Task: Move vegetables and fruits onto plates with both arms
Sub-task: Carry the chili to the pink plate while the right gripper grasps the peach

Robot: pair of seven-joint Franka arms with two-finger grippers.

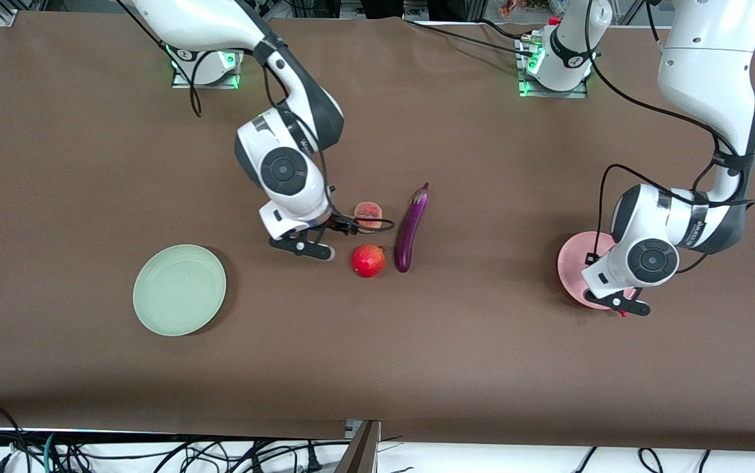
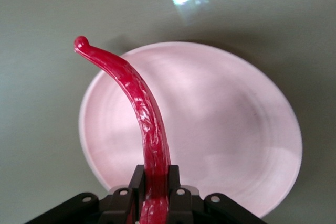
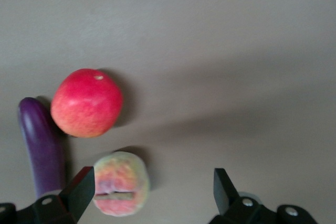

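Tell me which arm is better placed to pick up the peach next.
The right arm. Its open pincer hangs just above the peach, while the left pincer is shut on the chili over the pink plate.

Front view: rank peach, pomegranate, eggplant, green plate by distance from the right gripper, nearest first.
From the right gripper:
1. Peach, right beside its open fingers.
2. Pomegranate, nearer the camera.
3. Eggplant, toward the left arm's end.
4. Green plate, toward the right arm's end.

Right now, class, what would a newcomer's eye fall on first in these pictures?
Probably the red chili, clamped in the left end effector above the pink plate. Next, mid-table, the pomegranate beside the eggplant, with the right end effector open over the peach.
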